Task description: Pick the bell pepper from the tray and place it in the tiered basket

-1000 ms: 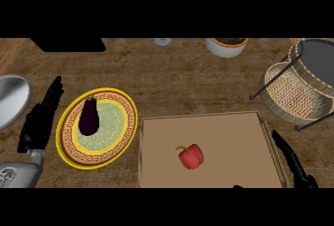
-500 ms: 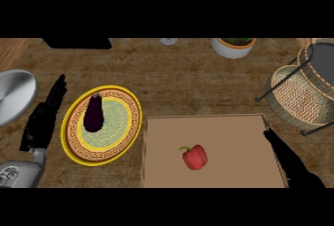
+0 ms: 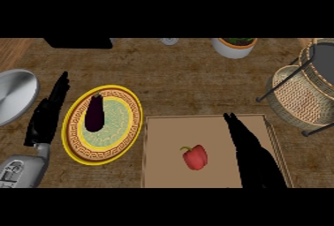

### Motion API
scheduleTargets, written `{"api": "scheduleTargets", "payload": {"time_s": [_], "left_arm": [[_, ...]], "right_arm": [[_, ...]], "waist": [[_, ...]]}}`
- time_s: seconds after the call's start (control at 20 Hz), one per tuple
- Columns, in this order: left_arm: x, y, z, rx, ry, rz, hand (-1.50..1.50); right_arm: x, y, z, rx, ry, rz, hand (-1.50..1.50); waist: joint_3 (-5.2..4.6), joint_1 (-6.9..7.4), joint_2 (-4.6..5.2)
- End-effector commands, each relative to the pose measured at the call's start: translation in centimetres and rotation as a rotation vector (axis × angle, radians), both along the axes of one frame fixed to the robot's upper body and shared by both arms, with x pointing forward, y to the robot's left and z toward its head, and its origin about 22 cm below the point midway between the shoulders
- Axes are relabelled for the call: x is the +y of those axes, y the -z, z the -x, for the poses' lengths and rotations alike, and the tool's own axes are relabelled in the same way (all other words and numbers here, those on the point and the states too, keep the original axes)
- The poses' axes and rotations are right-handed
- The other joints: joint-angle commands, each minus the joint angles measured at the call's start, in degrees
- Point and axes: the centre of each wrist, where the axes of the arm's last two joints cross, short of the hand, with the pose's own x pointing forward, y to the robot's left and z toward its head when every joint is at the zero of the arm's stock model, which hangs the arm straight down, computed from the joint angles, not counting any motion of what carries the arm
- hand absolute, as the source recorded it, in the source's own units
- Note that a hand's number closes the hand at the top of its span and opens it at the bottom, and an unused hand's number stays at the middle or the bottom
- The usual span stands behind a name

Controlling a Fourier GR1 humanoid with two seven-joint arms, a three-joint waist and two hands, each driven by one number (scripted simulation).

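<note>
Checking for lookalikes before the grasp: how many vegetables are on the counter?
2. A red bell pepper lies on the tray, beside the right hand. A dark eggplant lies on the yellow-rimmed plate. The basket's inside is partly hidden.

Nothing here carries writing I can read. The plate (image 3: 102, 125) at about nine o'clock shows only a patterned border around its rim, no letters or numbers. The tray (image 3: 163, 150) is plain brown.

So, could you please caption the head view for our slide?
Right hand open over the tray beside the red bell pepper; tiered basket at right.
</note>
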Motion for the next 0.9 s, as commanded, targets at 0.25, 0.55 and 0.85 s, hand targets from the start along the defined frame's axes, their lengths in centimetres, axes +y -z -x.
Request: {"api": "scheduleTargets", "payload": {"time_s": [0.25,0.55,0.85], "left_arm": [[0.8,1.2,1.2,0.015,-0.017,0.009,0.0],[2.7,-0.3,0.7,0.001,-0.013,-0.002,0.0],[0.1,0.4,1.1,0.01,-0.024,0.004,0.0]], "right_arm": [[3.1,1.5,-1.8,0.215,0.098,0.142,-1.5],[5.6,2.1,-0.8,0.185,0.071,0.145,-1.5],[7.0,3.6,0.1,0.163,0.082,0.268,-1.5]], "waist": [[0.14,-0.71,-0.23],[0.17,-1.06,-0.28],[0.18,-1.16,-0.32]]}}
